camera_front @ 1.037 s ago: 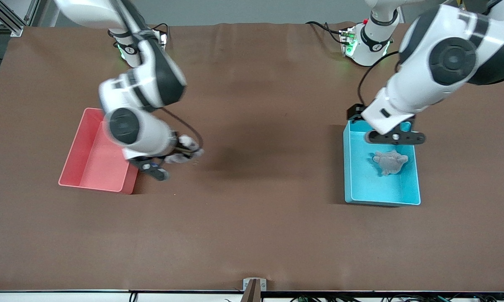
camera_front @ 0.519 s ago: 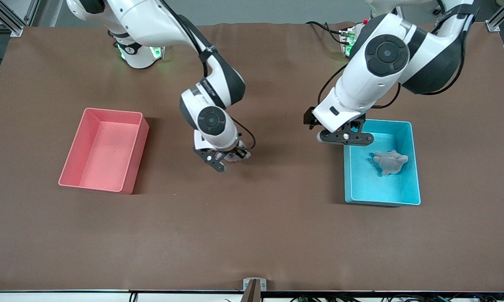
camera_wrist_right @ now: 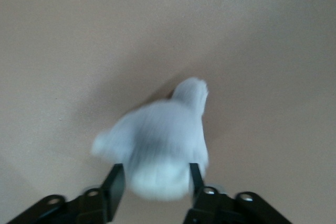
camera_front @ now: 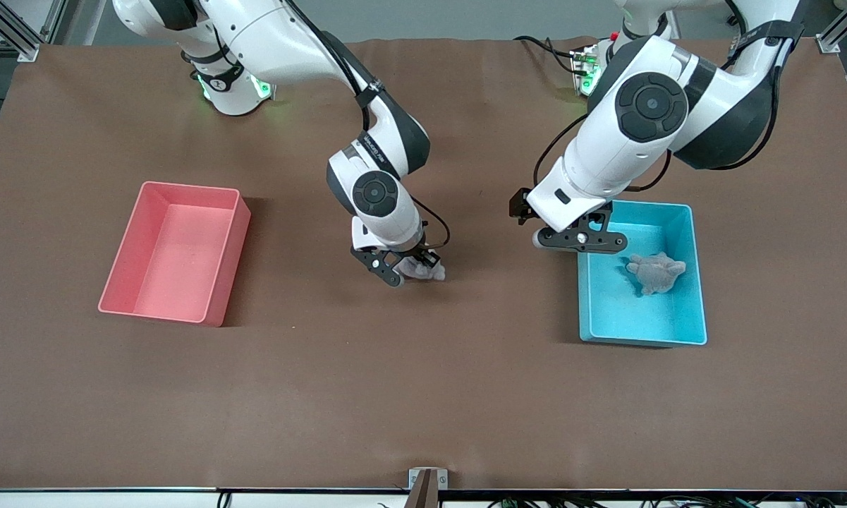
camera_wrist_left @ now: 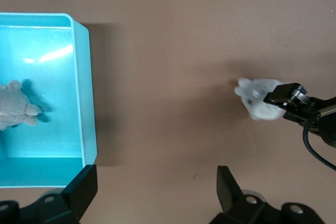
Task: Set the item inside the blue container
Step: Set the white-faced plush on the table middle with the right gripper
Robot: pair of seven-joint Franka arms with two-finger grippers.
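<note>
On the brown bench [camera_front: 423,395], front view: blue container [camera_front: 699,310] sits toward the left arm's end, with a grey plush toy [camera_front: 654,271] lying inside it. Pink bin [camera_front: 123,264] sits toward the right arm's end, well apart from the blue one. Right pincer [camera_front: 407,271] is low over mid-bench between the two bins, with a small white plush [camera_front: 427,271] at its tips; this view does not settle whether the fingers press it. Left pincer [camera_front: 582,240] hangs over the blue container's wall on the side facing mid-bench, holding nothing.

Left wrist view: left pincer [camera_wrist_left: 152,192] has fingers [camera_wrist_left: 81,190] spread wide, nothing between them. Blue container [camera_wrist_left: 86,103] is below, grey plush toy [camera_wrist_left: 13,111] on its floor. White plush [camera_wrist_left: 260,100] shows farther off over bare bench, with the right arm's black fingertip against it.

Right wrist view: right pincer [camera_wrist_right: 155,184] has a black finger [camera_wrist_right: 115,184] on each side of the white plush [camera_wrist_right: 157,148], both right at its flanks. The plush is blurred; cannot tell if it is clamped or loose. Only bare bench [camera_wrist_right: 79,35] under it, so this item is outside the blue container.
</note>
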